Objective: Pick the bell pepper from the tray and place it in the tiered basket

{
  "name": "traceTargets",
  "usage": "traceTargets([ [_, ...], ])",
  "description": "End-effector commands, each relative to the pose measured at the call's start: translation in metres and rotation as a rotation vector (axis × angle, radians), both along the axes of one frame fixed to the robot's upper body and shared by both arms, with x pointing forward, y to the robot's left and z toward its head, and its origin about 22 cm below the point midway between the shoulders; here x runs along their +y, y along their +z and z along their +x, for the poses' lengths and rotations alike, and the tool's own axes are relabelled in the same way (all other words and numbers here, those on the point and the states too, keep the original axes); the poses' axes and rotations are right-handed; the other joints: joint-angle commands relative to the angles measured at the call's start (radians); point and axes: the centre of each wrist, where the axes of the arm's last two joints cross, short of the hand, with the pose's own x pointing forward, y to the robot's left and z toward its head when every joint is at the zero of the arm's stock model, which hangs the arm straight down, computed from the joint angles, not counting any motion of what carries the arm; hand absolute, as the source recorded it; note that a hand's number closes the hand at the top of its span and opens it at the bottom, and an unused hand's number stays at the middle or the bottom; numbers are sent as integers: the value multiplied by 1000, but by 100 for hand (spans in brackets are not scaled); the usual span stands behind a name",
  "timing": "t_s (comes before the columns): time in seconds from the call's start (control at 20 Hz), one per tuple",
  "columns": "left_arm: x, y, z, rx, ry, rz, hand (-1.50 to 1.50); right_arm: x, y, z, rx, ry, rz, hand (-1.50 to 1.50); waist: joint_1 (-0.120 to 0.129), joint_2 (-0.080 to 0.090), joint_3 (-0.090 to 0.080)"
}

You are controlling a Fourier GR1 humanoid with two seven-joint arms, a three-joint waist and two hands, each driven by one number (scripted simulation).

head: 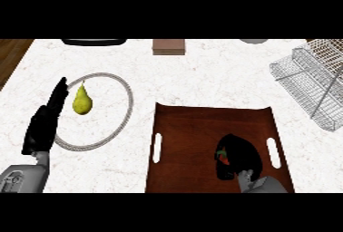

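Right hand (236, 156) curls its fingers round the bell pepper (224, 157) on the tray (201, 136). Left hand (43, 124) rests open. Pepper mostly hidden; it could slip on the way to the tiered basket (315, 77).

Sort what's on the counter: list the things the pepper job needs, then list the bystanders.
Job: bell pepper, mostly hidden under the curled right hand; brown tray; wire tiered basket.

Bystanders: pear on a round plate, left hand resting open beside it; brown box; dark object and grey object at the far edge.
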Motion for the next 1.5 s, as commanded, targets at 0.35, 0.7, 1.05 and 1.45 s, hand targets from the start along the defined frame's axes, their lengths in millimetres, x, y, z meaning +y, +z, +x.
traceTargets([
  [0.35, -14, 10, 9, -27, -44, -13, 0, -34, 51, 88, -171, -548, 73, 150, 46, 32, 11],
  [0.7, -20, 16, 14, -61, -95, 7, 0, -83, 114, 141, -496, -906, 0, 150, 113, 57, 10],
  [1.05, -38, 17, 20, -45, -137, -4, 0, -99, 194, 171, -915, -1049, -191, 150, 138, 54, 6],
  [1.45, -37, 19, 28, -44, -134, 1, 0, -105, 245, 201, -1037, -1131, -471, 150, 127, 54, 7],
])
